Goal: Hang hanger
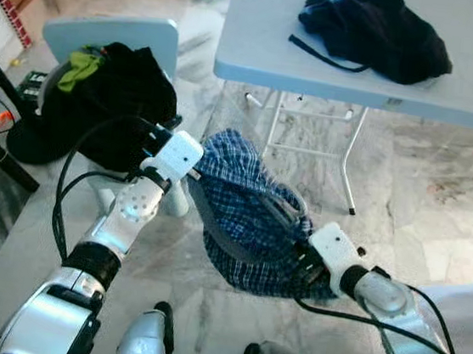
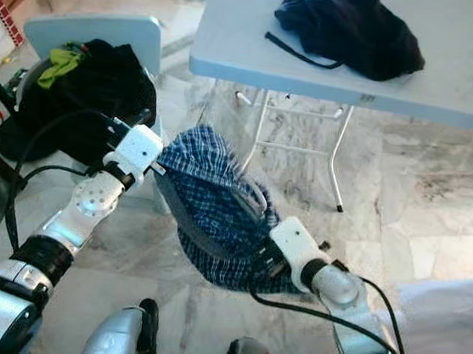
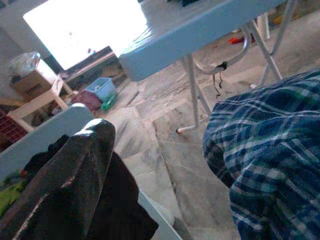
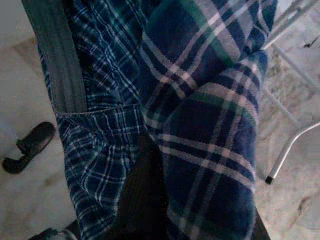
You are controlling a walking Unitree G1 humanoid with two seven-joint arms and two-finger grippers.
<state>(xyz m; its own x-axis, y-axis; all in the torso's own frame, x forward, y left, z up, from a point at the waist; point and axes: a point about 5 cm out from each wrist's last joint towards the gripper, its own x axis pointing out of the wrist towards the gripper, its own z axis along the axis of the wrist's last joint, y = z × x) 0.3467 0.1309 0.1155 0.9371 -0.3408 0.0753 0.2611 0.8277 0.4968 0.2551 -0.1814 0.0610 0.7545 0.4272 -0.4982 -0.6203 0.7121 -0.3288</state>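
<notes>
The plaid shirt (image 1: 245, 216) sags at frame centre between both hands, above the floor (image 1: 439, 200). The left hand (image 1: 187, 173) grips its upper-left edge; the right hand (image 1: 305, 266) is buried in folds at lower right, apparently clamped on cloth. A grey band inside the shirt may be the hanger (image 1: 214, 226); this cannot be confirmed.

Risks:
- Loose cloth can slip from either hand and drop to the floor.
- If the hands pull apart unevenly, the hanger can tilt out of the shirt.
- The table (image 1: 261, 35) leg (image 1: 351, 160) stands near; cloth may snag there.
</notes>
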